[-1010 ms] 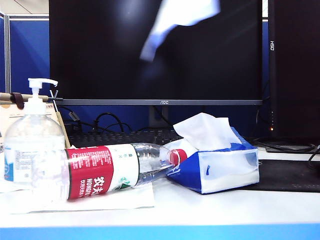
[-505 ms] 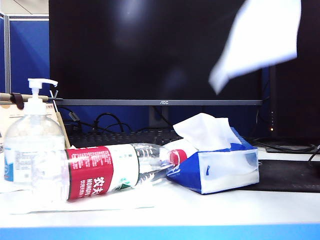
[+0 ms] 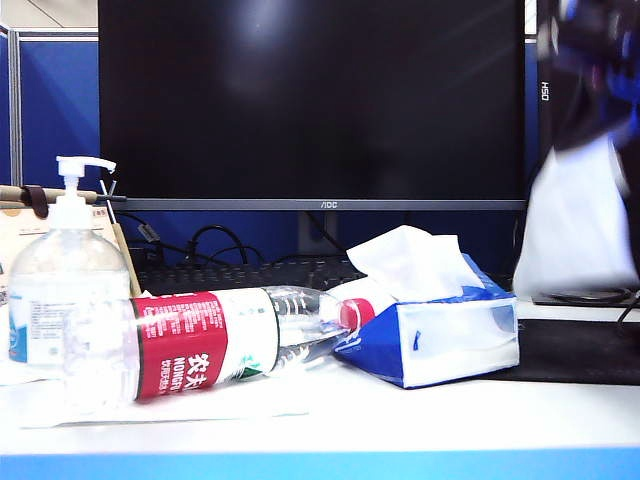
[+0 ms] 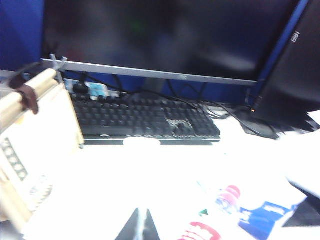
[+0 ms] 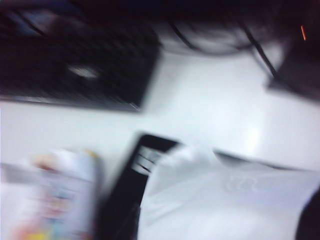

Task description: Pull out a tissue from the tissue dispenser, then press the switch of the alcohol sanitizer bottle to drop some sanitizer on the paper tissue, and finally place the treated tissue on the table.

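desk (image 3: 480, 415): white, blue front edge, lower frame
sanitizer bottle (image 3: 65, 300): lower left, upright, pump head (image 3: 80, 168) on top
water bottle (image 3: 235, 335): lying on its side, centre-left
tissue pack (image 3: 440, 335): centre-right, white tuft up
right claw (image 3: 590, 120): blurred, far right, clamped on tissue (image 3: 578, 230) hanging above desk
left claw (image 4: 140, 227): dark tips at frame bottom, opening unreadable

monitor (image 3: 310, 100): dark, rear | keyboard (image 4: 145, 117): beneath it | red-labelled bottle (image 3: 230, 340): lying sideways
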Available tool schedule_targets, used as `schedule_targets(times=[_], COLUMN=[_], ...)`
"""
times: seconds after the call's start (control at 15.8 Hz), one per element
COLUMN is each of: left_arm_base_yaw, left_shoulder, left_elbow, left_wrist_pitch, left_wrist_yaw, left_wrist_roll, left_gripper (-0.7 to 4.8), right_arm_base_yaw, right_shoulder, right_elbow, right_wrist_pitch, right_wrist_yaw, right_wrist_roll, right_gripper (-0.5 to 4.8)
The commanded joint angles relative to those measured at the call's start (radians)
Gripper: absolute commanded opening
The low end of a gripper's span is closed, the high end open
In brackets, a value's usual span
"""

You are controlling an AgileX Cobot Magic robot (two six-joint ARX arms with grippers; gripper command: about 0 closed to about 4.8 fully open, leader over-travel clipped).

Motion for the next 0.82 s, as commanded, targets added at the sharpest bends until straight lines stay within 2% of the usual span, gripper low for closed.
schedule_targets(times=[0.06, 0.25, 0.57, 0.82], left_arm_base_yaw=[-0.092, -0.158, -0.161, -0.161], left_shoulder=[-0.001, -0.001, -0.001, -0.001], left_elbow=[-0.067, -0.111, -0.222, -0.246], left_wrist_pitch=[0.033, 0.074, 0.081, 0.102], left_wrist_yaw=[0.013, -0.035, -0.064, -0.064], left_wrist_roll=[-0.026, -0.031, -0.033, -0.041], left_gripper=[-0.06, -0.06, -0.06, -0.06], right_arm_base_yaw=[-0.002, 0.0, -0.002, -0.002], right_shoulder=[0.122, 0.21, 0.389, 0.451], right_elbow=[0.002, 0.002, 0.002, 0.002], right_wrist_pitch=[0.1, 0.164, 0.212, 0.241], right_wrist_yaw=[-0.042, -0.04, -0.049, -0.048], right_wrist_roll=[0.0, 0.0, -0.001, -0.004], right_gripper=[-0.06, -0.06, -0.06, -0.06])
